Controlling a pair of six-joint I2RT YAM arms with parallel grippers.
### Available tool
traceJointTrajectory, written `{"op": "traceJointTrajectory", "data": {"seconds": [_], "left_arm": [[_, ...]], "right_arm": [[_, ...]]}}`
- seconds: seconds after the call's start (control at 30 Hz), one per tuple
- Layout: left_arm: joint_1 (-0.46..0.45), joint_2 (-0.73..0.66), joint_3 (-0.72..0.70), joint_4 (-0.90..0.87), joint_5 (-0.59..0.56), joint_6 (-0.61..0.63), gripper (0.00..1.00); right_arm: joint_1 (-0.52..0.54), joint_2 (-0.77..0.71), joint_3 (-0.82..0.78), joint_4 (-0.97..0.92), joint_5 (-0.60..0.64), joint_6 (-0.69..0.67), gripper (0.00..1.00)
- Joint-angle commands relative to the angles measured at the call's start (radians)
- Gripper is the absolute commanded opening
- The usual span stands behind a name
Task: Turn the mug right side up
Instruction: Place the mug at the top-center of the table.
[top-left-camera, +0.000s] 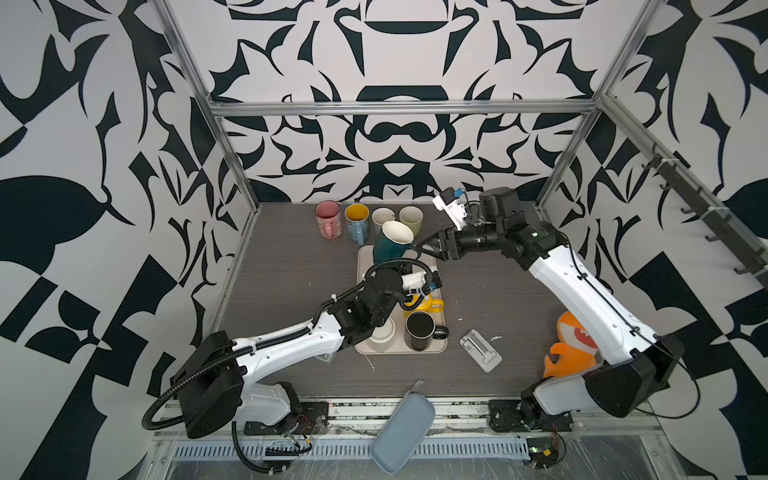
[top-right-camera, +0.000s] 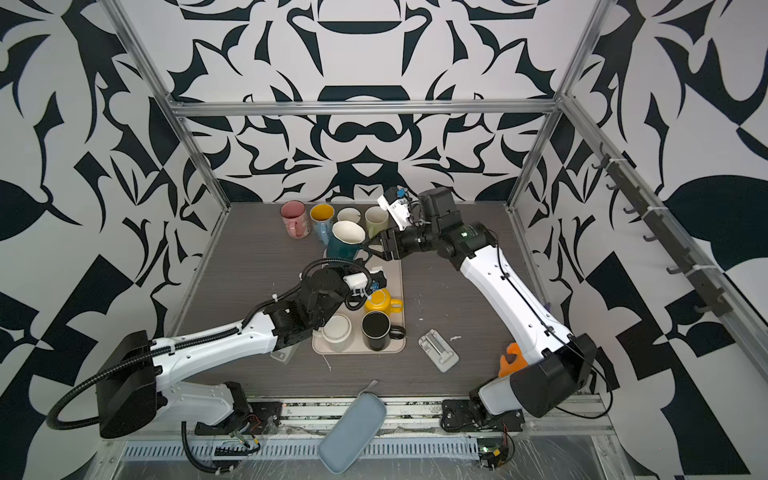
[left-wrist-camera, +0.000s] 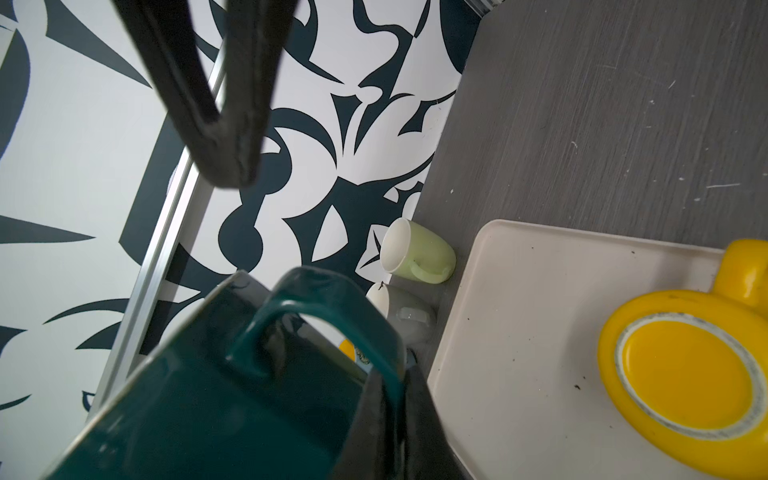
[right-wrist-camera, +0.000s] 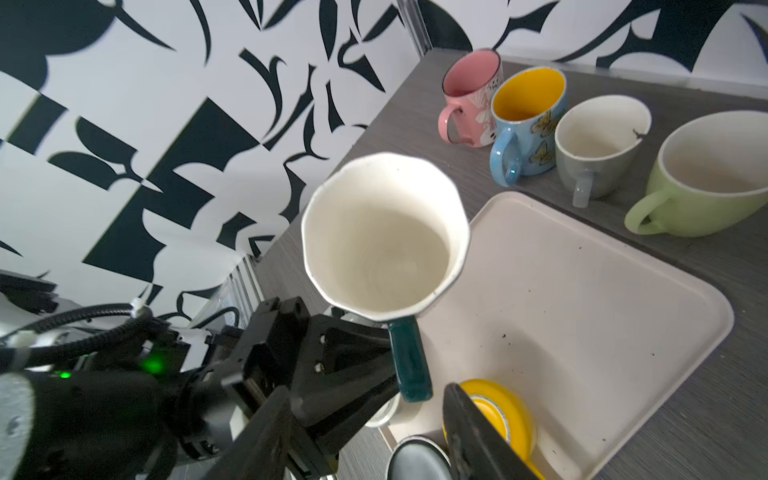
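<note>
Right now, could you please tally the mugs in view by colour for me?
Pink mug: 1
Blue mug: 1
Grey mug: 1
Light green mug: 1
Teal mug: 1
Yellow mug: 1
Black mug: 1
White mug: 1
Total: 8

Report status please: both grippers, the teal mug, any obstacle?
Left gripper shut on teal mug handle, right gripper open beside it. Mug mouth up, tilted, above tray. Four mugs close behind.
</note>
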Motion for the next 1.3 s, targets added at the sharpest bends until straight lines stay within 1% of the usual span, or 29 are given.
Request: {"op": "traceJointTrajectory", "data": {"seconds": [0.0, 0.13, 0.23, 0.7, 0.77, 0.8, 0.9, 1.1, 1.17, 1.27], "left_arm": [[-0.003, -0.004, 0.002, 0.126, -0.017, 0.074, 0.00], [-0.004, -0.005, -0.002, 0.134, -0.014, 0.080, 0.00], [-0.007, -0.007, -0.005, 0.138, -0.010, 0.085, 0.00], [-0.022, 0.001, -0.008, 0.156, 0.004, 0.087, 0.00], [-0.024, 0.003, -0.008, 0.159, 0.004, 0.087, 0.00], [-0.025, 0.004, -0.008, 0.160, 0.003, 0.087, 0.00], [-0.028, 0.006, -0.007, 0.164, 0.003, 0.087, 0.00], [-0.030, 0.020, -0.002, 0.179, -0.021, 0.083, 0.00], [-0.031, 0.031, 0.006, 0.182, -0.041, 0.075, 0.15], [-0.032, 0.045, 0.018, 0.183, -0.071, 0.063, 0.31]], "right_arm": [[0.007, -0.003, 0.051, -0.067, 0.058, -0.062, 0.61], [0.019, 0.013, 0.059, -0.087, 0.085, -0.078, 0.61], [0.030, 0.027, 0.064, -0.095, 0.093, -0.084, 0.57], [0.062, 0.077, 0.061, -0.068, 0.097, -0.069, 0.32], [0.062, 0.079, 0.059, -0.063, 0.097, -0.066, 0.27], [0.062, 0.079, 0.058, -0.060, 0.097, -0.063, 0.22], [0.063, 0.082, 0.055, -0.057, 0.096, -0.058, 0.00], [0.066, 0.074, 0.041, -0.045, 0.110, -0.054, 0.00], [0.067, 0.064, 0.030, -0.035, 0.128, -0.045, 0.00], [0.067, 0.043, 0.012, -0.010, 0.167, -0.027, 0.00]]}}
